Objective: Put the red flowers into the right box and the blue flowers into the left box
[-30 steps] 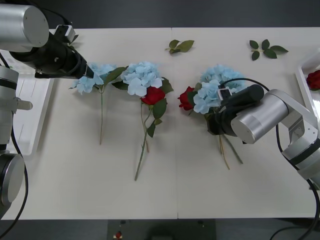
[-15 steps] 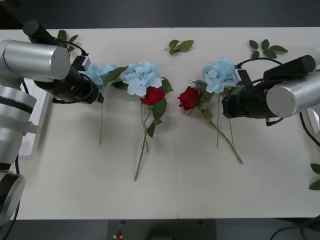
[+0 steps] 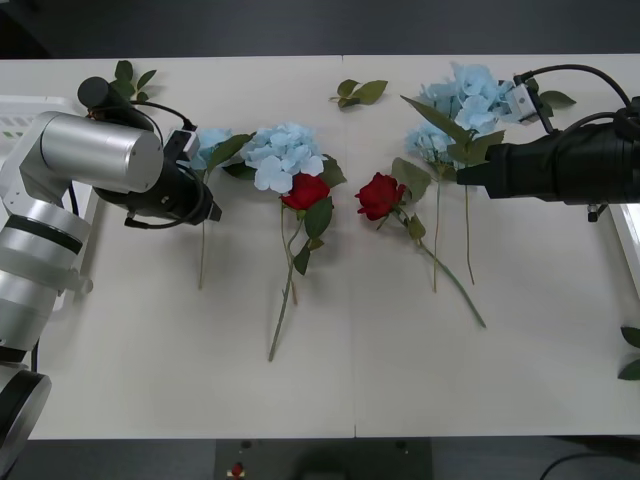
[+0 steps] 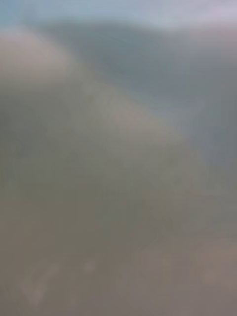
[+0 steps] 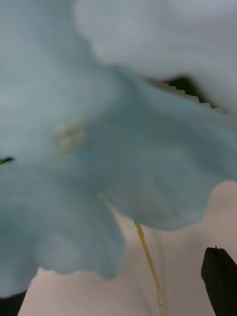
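Note:
Four blue flowers show in the front view. The leftmost blue flower (image 3: 207, 141) lies on the table, and my left gripper (image 3: 205, 208) hovers open right beside its stem. In the left wrist view its pale petals (image 5: 98, 148) sit very close, with the thin stem (image 5: 148, 266) below. A second blue flower (image 3: 283, 155) lies beside a red flower (image 3: 306, 190). Another red flower (image 3: 380, 195) lies mid-table. My right gripper (image 3: 476, 172) is shut on a lifted blue flower (image 3: 468, 100), its stem hanging down. The left box (image 3: 20, 108) and the right box (image 3: 628, 235) are at the table's ends.
Loose green leaf sprigs lie at the back of the table (image 3: 360, 92), at the back left (image 3: 130, 75), behind the right arm (image 3: 556, 98) and at the right edge (image 3: 632, 352). The front half of the table is mostly bare.
My right arm has risen and swung back and right, carrying a blue flower and uncovering the red flower. My left gripper has shifted slightly right along the leftmost blue flower.

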{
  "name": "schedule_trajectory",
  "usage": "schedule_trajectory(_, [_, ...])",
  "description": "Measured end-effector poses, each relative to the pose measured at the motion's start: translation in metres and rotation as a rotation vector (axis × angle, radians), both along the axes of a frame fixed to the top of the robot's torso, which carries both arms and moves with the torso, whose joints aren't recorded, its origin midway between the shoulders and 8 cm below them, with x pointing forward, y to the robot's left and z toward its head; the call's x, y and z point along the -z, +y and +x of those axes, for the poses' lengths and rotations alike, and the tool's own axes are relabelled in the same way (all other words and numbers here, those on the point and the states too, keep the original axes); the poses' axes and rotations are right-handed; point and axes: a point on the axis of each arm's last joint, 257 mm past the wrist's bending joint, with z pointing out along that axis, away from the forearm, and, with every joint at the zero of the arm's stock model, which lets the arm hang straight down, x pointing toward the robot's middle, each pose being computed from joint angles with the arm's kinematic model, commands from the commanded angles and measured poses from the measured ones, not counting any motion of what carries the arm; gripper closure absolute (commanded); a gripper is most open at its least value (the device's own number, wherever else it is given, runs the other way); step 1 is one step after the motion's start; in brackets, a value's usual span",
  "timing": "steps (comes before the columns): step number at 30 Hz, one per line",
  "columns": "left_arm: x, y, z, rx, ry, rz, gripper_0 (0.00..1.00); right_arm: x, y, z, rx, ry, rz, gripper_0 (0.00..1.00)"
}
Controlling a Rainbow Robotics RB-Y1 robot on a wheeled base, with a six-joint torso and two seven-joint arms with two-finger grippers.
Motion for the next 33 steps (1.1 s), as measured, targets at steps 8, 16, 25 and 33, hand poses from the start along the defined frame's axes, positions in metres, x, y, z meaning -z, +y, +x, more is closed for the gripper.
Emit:
schedule_trajectory(8, [0.015,-0.001,0.001,-0.015,0.011,0.007,0.0,-0.044,0.049,-0.014,-0.131,-0.099,0.201,1.0])
schedule_trajectory(16, [0.025,-0.003,0.002,-0.008,0.003,0.036,0.0,-0.078,0.105,-0.017,-0.204,-0.265,0.37,1.0])
schedule_trajectory(25, [0.036,-0.005,-0.003,-0.017,0.025,0.051,0.0,-0.096,0.155,-0.021,-0.228,-0.358,0.484,1.0])
schedule_trajectory(33, [0.035,-0.002,0.0,-0.019,0.01,0.063,0.98,-0.1,0.169,-0.026,-0.238,-0.352,0.526,1.0])
